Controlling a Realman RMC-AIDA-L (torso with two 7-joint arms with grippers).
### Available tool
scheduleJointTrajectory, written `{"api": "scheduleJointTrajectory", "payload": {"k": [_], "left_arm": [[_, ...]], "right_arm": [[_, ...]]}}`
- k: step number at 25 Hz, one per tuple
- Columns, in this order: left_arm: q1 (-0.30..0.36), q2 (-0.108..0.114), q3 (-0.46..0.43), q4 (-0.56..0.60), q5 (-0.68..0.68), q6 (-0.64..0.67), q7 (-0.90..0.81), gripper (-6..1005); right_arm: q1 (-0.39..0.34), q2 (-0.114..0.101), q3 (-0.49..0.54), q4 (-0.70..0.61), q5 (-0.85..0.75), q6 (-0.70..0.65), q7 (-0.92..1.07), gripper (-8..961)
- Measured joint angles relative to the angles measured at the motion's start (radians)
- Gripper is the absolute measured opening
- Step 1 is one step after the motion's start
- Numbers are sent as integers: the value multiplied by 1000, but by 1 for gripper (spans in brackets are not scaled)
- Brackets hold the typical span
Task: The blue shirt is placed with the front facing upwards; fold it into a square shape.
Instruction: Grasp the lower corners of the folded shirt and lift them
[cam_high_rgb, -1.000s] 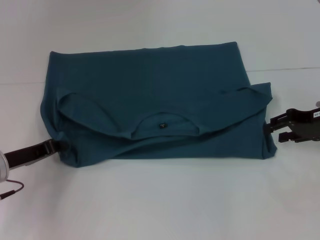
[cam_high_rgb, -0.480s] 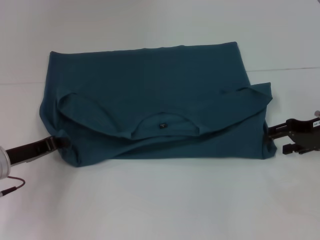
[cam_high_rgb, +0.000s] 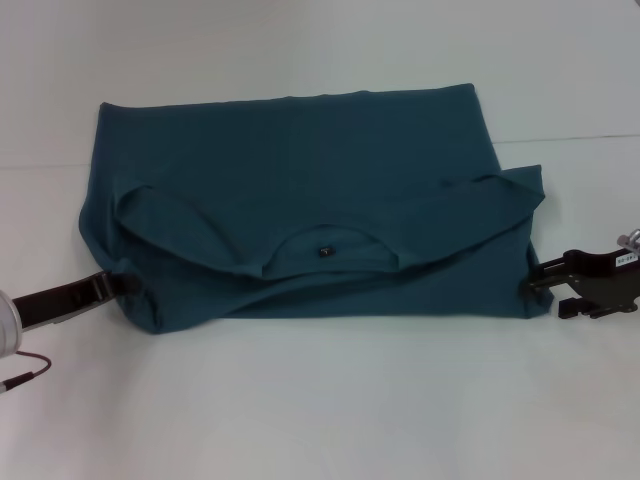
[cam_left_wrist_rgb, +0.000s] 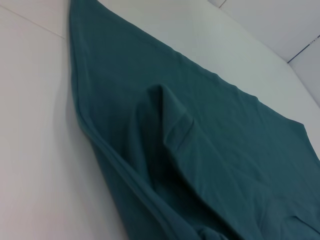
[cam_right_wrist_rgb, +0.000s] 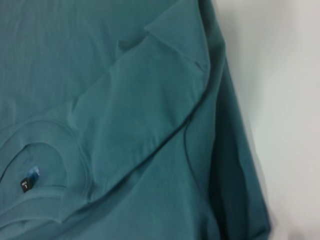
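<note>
The shirt (cam_high_rgb: 300, 190) lay flat on the white table (cam_high_rgb: 320, 400), folded crosswise into a wide rectangle w/ the neckline and its small black label (cam_high_rgb: 323, 251) facing up near the front edge. Both sleeves were tucked in over the body, making slanted flaps on each side of the collar.

Left gripper (cam_high_rgb: 118, 284) sat low at the shirt's front-left corner, tip touching the fabric edge; couldn't tell if its fingers were spread or pinching cloth. Left wrist view showed only the shirt's side hem and a sleeve fold, no fingers.

Right gripper (cam_high_rgb: 545, 280) was at the front-right corner, just beside the shirt's edge, fingers apart w/ a gap between them, nothing held. Right wrist view showed the right sleeve flap, collar and label.
</note>
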Motion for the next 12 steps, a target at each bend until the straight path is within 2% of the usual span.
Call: {"api": "scheduleJointTrajectory", "payload": {"k": [12], "left_arm": [[-1,0,0,0,0,-1,9,42]], "right_arm": [[10,26,4,0,7,33,-15,740]]}}
